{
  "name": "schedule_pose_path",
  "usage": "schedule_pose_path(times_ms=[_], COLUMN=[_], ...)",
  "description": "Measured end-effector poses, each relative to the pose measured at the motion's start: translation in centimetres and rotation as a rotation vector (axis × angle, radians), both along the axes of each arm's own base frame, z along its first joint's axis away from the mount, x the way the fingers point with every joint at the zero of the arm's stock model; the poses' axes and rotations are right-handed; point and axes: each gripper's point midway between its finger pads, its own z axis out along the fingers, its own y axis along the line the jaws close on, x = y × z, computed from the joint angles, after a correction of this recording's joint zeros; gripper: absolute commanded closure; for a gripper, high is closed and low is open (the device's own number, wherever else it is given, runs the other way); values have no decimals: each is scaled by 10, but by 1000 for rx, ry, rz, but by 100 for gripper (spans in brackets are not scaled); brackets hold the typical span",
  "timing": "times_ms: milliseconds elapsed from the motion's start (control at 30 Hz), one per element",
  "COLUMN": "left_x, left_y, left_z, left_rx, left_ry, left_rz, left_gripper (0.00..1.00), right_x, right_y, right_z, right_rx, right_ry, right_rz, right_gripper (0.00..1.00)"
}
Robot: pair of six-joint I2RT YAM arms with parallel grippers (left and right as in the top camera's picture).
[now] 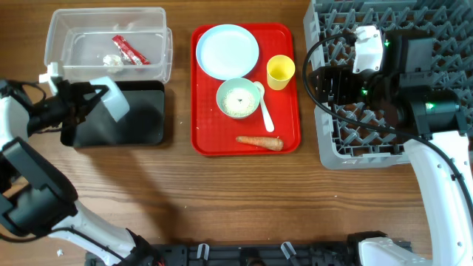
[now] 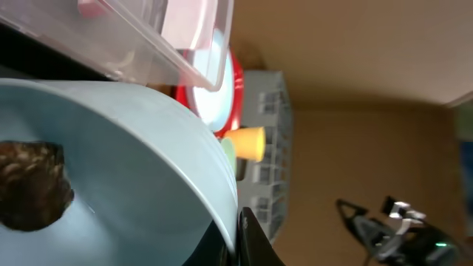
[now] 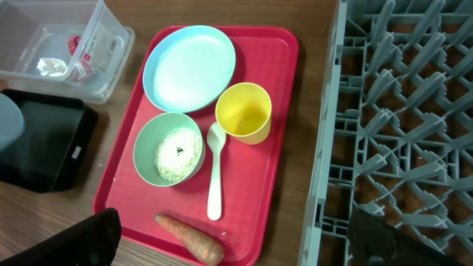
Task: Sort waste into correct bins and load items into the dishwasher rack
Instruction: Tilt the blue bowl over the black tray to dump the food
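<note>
A brown wood-grain table (image 1: pixel 222 199) under soft, even light.

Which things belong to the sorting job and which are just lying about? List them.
Job: plate, green bowl, rice, blue bowl, lump, cup, spoon, carrot, wrapper, scrap, tub, black tray, rack.

Lying about: red tray, table.

The brown wooden table (image 1: pixel 222 199) carried a clear rectangular plastic tub (image 1: pixel 56 44), a black rectangular tray (image 1: pixel 140 125) just beside it, a flat red serving tray (image 1: pixel 286 111) and a large grey plastic grid crate (image 1: pixel 332 144).
</note>
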Motion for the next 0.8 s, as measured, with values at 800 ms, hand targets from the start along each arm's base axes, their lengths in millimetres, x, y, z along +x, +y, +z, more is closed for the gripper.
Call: schedule_pose_path(times_ms=[800], left_x=[7], left_y=[12], left_z=[31], left_rx=[-298], left_ry=[-28], left_rz=[74], left_gripper=[96], right_x=[0], right_y=[0], right_z=[0], right_rx=[-1], right_ry=[3], right_rz=[0], right_gripper=[0])
